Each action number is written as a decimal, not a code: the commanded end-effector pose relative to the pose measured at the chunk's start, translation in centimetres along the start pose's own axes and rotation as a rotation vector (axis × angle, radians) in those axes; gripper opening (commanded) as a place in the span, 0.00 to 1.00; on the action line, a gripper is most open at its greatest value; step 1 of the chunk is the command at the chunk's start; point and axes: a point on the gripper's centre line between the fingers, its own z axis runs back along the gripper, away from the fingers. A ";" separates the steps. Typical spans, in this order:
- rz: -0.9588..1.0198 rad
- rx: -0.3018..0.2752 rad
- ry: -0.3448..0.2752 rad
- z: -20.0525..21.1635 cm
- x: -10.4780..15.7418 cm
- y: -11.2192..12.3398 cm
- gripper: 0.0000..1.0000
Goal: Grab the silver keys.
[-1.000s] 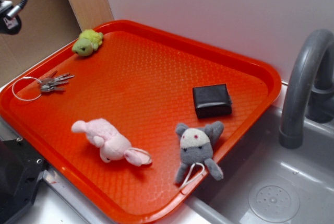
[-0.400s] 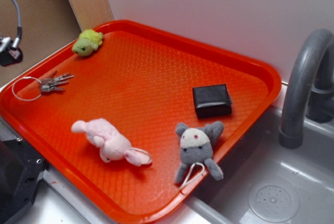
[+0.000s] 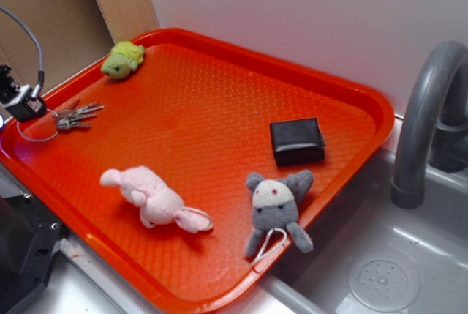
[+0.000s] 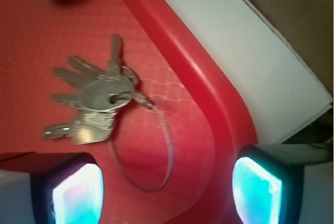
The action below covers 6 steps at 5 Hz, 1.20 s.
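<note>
Hovering over the keys (image 4: 96,101) on the tray (image 4: 209,109), gripper (image 4: 167,187) jaws spread wide, holding nothing.

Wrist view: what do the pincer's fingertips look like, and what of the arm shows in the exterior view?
In the wrist view the pincer has two black fingers with rounded, glossy pads that glow cyan-blue with a pinkish tint. The exterior view shows a small black block with a white marking at the left edge, with a thin grey cable arching up from it.
</note>
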 end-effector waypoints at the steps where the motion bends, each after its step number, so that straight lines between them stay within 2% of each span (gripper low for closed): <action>1: -0.109 0.050 0.077 -2.3 0.4 -2.0 1.00; 2: -0.087 0.081 0.077 -2.2 0.6 -2.5 0.00; 4: -0.115 0.123 0.086 -2.1 0.2 -2.7 0.00; 6: -0.133 0.137 0.063 -2.1 0.0 -3.1 0.00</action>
